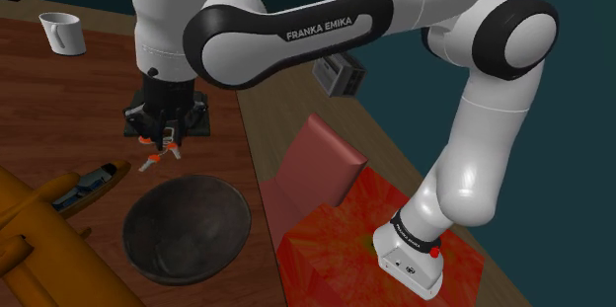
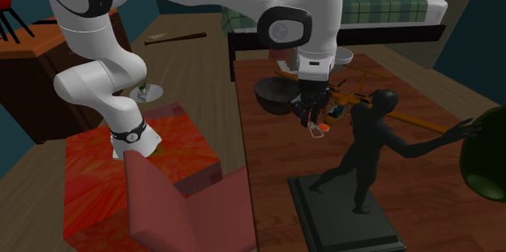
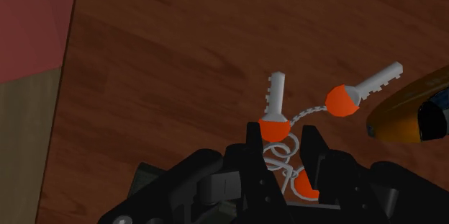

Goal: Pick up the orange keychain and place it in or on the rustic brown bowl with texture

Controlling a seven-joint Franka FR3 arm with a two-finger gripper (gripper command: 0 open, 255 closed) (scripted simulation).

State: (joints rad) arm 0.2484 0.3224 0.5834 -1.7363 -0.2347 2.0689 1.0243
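An orange keychain with grey keys on orange heads and a white coil hangs from my gripper, whose black fingers are shut on its coil and orange tab. In the shoulder view the gripper holds the keychain above the wooden table, just beyond the dark textured bowl. The second exterior view has the keychain dangling under the gripper, in front of the bowl.
A yellow toy plane lies beside the bowl at the shoulder view's left. A white mug stands at the far corner. A dark figure statue stands on the table. A red chair sits by the table edge.
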